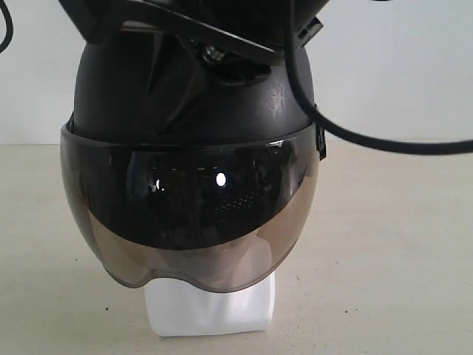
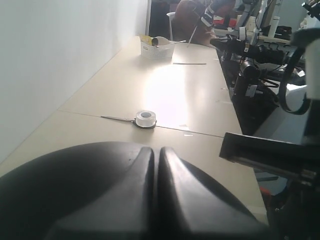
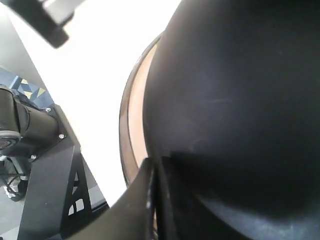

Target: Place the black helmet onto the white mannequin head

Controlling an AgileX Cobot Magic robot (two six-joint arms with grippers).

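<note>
Matte black helmet [image 1: 192, 103] sits down over the head, whose face is wholly behind the smoky visor [image 1: 192, 214]. All I see of the head [image 1: 211, 310] is the white base showing below the visor's edge, standing on the pale surface [image 1: 399, 259]. What matters for me is that the helmet lies directly under both pincers, its up-and-down axis in line with the neck and its visor facing the exterior camera, so I judge any way clear of it is straight up off the crown. The left pincer [image 2: 157, 170] has its two fingers pressed together along one seam with nothing between them that I can see, the dark shell curving away just beneath. The right pincer [image 3: 154, 190] is closed to a thin slit, also holding nothing visible, and lies close against the shell's flank, where the visor's rim shows as a tan band. I cannot say which arm is nearer: the exterior view cuts the arm hardware [image 1: 199, 37] off at the top, showing only dark links over the crown and a cable [image 1: 384, 142] looping off to the right. Whether either pincer actually touches the shell is hard to make out, and how deep the head sits inside is hidden.
</note>
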